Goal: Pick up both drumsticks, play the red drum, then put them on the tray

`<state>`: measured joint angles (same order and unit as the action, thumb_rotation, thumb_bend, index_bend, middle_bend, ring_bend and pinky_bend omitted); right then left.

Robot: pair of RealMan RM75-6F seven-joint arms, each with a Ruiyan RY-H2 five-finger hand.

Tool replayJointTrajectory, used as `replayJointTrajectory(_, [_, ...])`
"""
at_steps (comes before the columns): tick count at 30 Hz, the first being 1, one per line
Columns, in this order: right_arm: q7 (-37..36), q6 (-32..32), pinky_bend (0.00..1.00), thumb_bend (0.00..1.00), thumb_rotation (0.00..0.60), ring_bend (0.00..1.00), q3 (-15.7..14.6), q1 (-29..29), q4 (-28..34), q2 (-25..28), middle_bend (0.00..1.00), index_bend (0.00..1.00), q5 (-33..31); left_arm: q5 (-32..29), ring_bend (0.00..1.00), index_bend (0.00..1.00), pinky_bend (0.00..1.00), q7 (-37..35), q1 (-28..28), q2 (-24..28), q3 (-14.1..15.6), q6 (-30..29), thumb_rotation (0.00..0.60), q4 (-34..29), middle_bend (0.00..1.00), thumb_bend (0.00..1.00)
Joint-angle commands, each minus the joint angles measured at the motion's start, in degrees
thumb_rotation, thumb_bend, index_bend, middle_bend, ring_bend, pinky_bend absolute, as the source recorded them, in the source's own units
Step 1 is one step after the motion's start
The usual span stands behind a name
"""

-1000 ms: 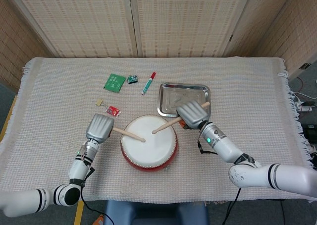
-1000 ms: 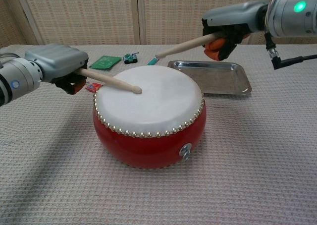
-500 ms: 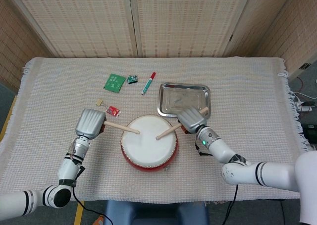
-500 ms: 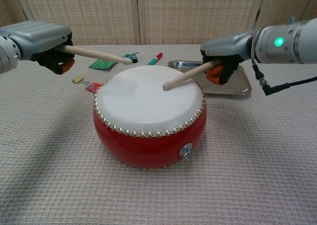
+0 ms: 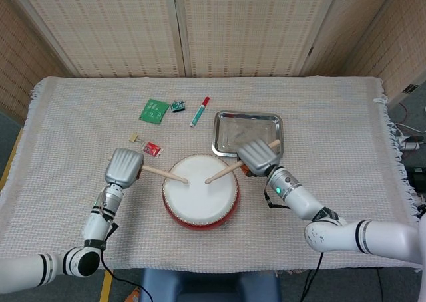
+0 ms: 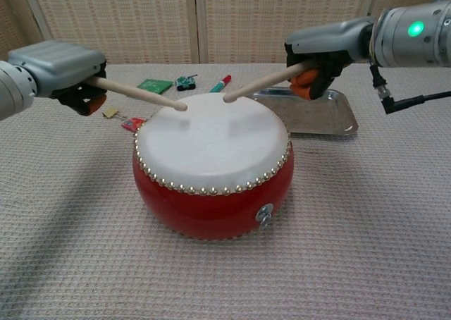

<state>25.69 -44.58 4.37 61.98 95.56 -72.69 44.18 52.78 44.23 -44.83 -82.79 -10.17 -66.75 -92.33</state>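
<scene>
The red drum [image 5: 200,195] [image 6: 211,168] with its white skin stands at the table's front centre. My left hand [image 5: 124,167] [image 6: 60,67] grips a wooden drumstick [image 5: 164,174] [image 6: 137,93] left of the drum, its tip over the skin's far left part. My right hand [image 5: 257,157] [image 6: 320,49] grips the other drumstick [image 5: 223,172] [image 6: 257,84] right of the drum, its tip over the skin's far middle. Both tips hover close to the skin; contact is unclear. The steel tray [image 5: 247,133] [image 6: 310,110] lies behind the right hand.
Behind the drum lie a green card [image 5: 154,110] [image 6: 150,87], a small green chip [image 5: 178,106], a red-capped marker [image 5: 199,112] [image 6: 220,83], a small clip [image 5: 135,138] and a red packet [image 5: 152,149] [image 6: 132,125]. A woven cloth covers the table.
The left stick has dropped from its raised position toward the skin. The right stick's tip has lifted and moved back toward the drum's far side.
</scene>
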Motion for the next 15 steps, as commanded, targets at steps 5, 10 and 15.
replayJointTrajectory(5, [5.6,1.2,1.00,0.87,0.600,1.00,-3.2,2.2,-5.3,-5.4,1.00,1.00,-5.4,3.0,0.99,1.00,1.00,-3.6,1.3,3.5,-0.9,-1.7,0.600,-3.7,1.00,0.62])
replayJointTrajectory(10, [-2.2,-1.9,1.00,0.87,0.600,1.00,2.2,-0.3,1.2,-1.0,1.00,1.00,0.3,2.1,0.99,1.00,1.00,-2.2,0.5,0.5,1.1,1.1,0.600,-0.8,1.00,0.62])
replayJointTrajectory(15, [-4.2,-2.5,1.00,0.87,0.600,1.00,3.6,-1.4,4.4,2.6,1.00,1.00,3.2,0.2,0.99,1.00,1.00,0.8,-0.5,-3.3,2.9,3.3,0.600,3.2,1.00,0.62])
